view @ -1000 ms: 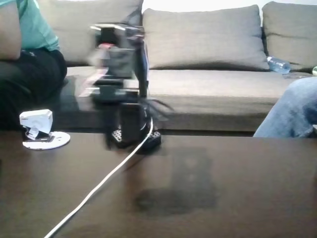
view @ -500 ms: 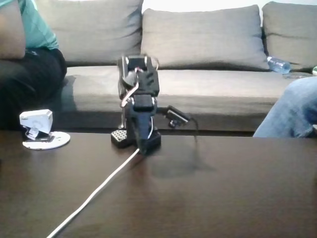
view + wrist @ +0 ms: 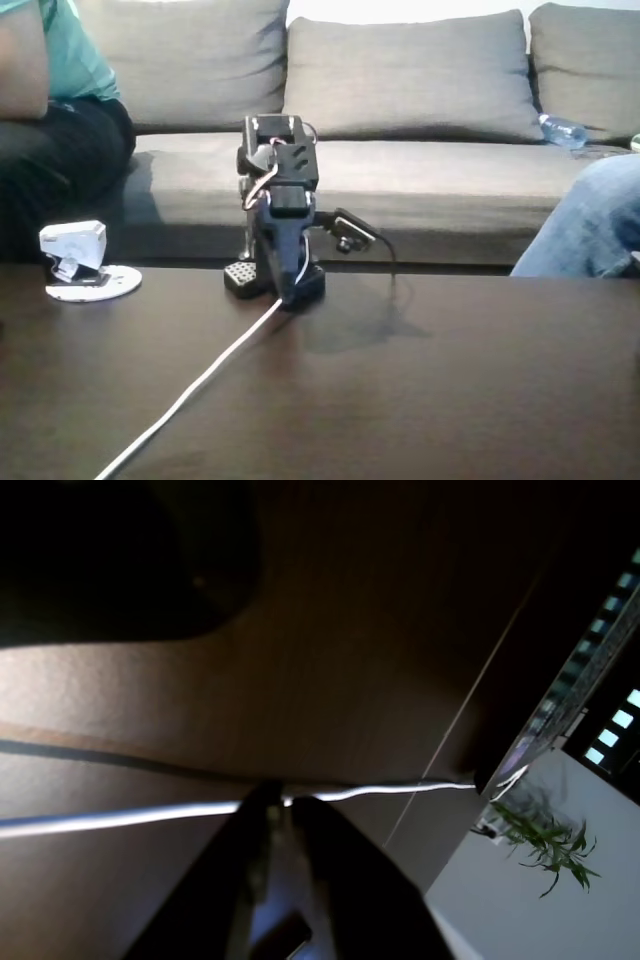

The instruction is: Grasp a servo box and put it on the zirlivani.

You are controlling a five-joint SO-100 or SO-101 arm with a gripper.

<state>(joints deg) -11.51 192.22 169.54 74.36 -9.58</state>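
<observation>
I'm sitting folded up mid-surface with my claw [image 3: 283,805] clenched on nothing, while the servo box [image 3: 73,244] is way off left, already tilting on the zirlivani [image 3: 112,284].

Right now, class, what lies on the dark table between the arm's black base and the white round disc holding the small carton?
In the fixed view, only bare dark tabletop lies between the black base and the white round disc under the white-and-black carton.

White servo box [image 3: 72,243], dark table [image 3: 450,380]
</observation>
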